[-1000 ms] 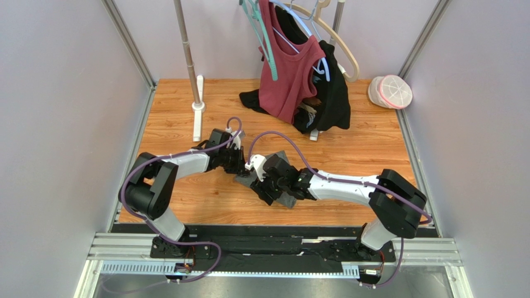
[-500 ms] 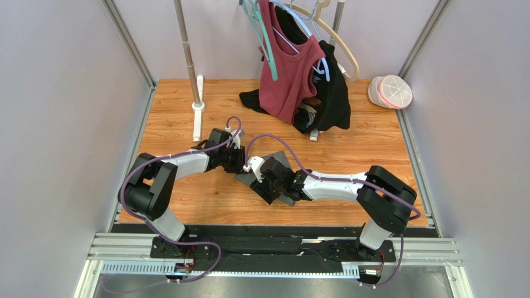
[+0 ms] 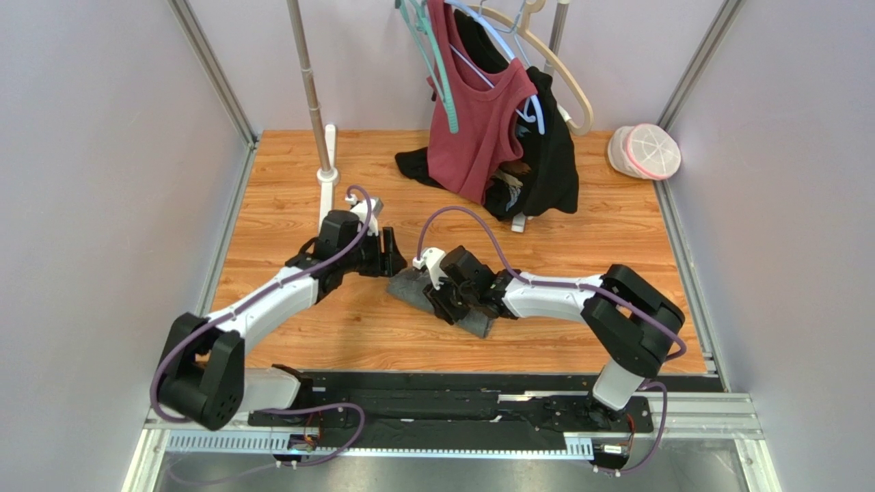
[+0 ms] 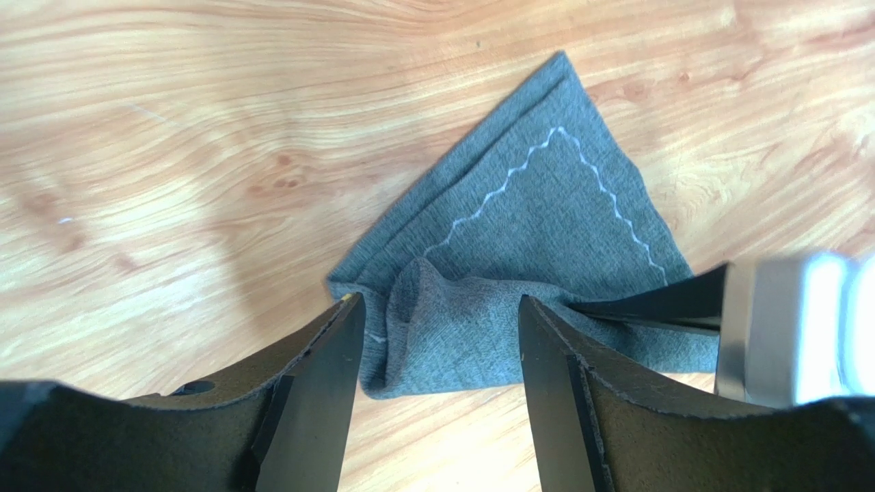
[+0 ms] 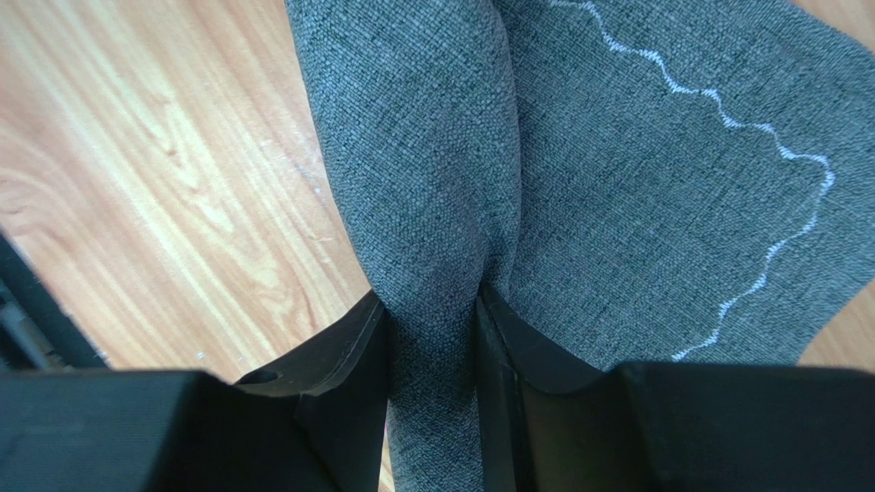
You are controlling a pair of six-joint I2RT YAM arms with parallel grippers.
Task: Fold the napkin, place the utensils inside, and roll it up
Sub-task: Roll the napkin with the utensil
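Observation:
The napkin is a dark grey cloth with a pale zigzag stitch line, lying bunched on the wooden table between the two grippers. In the right wrist view my right gripper is shut on a rolled ridge of the napkin. It sits over the cloth's middle in the top view, right gripper. My left gripper stands open just left of the cloth. The left wrist view shows the napkin puckered beyond the left gripper, with nothing between its fingers. The utensils are hidden.
A maroon top and a black garment hang on hangers at the back, reaching the table. A metal pole with a white foot stands back left. A pink-and-white round container sits back right. Walls close in both sides.
My left gripper has opened, let go of the napkin and risen. My right gripper has closed on a ridge of the napkin.

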